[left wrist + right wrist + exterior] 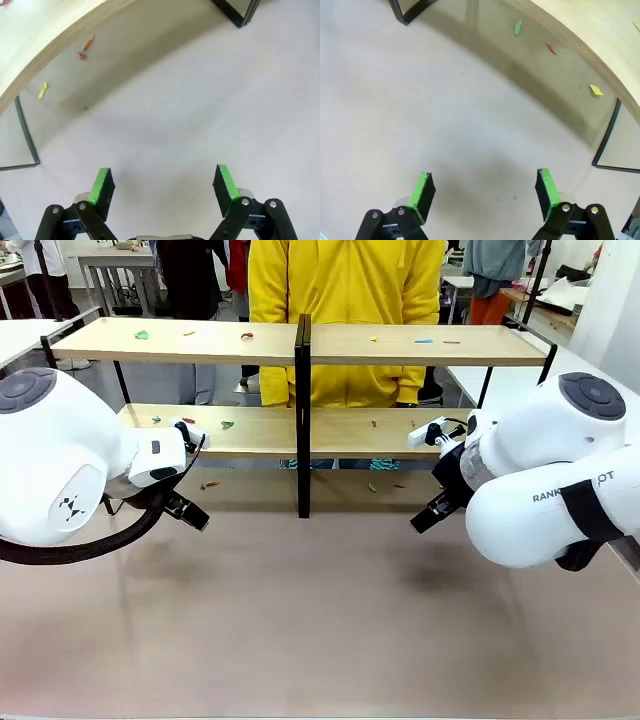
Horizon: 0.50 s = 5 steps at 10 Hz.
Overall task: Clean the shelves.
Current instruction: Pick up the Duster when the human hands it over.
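The shelves point(330, 343), a wide two-tier rack of long light-wood boards on a thin black metal frame with a black centre post, stand across the far half of the grey-brown tabletop point(320, 630). Small coloured scraps point(142, 335) lie on both boards and on the tabletop beneath. A person in a yellow top point(345, 300) stands just behind the rack.

Both white arms are bent low in front of the rack, one on each side of the post. The left gripper point(188, 511) points down and inward above bare tabletop, its green-padded fingers point(101, 186) spread wide with nothing between them. The right gripper point(430, 513) mirrors it, its fingers point(546, 186) equally apart and empty, near the lower board's edge.
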Tool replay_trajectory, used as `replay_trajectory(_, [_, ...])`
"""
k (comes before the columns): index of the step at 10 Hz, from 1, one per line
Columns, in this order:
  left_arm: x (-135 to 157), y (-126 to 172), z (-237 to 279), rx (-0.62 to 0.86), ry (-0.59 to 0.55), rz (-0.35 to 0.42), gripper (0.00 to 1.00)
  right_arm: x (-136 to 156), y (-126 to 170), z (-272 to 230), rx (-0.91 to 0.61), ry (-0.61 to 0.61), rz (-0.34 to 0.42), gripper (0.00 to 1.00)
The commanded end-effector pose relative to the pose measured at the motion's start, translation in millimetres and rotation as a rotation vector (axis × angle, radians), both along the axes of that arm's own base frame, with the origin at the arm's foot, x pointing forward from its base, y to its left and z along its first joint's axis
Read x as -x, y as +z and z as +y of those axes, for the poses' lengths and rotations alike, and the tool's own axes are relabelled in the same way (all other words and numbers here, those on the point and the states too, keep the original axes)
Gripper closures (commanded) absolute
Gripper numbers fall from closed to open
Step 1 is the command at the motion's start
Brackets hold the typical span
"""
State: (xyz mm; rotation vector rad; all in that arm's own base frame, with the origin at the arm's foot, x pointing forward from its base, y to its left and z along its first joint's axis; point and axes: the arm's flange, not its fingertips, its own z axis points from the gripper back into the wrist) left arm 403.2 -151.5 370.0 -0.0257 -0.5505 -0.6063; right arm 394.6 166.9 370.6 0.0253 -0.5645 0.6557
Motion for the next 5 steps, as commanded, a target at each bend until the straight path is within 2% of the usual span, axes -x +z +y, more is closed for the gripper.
replay_trajectory(1, [0.0, 0.1, 0.0, 0.000, 0.000, 0.000, 0.00, 0.0, 0.1, 0.0, 0.000, 0.000, 0.000, 0.00])
replay_trajectory(5, [0.0, 0.1, 0.0, 0.000, 0.000, 0.000, 0.00, 0.0, 0.1, 0.0, 0.000, 0.000, 0.000, 0.00])
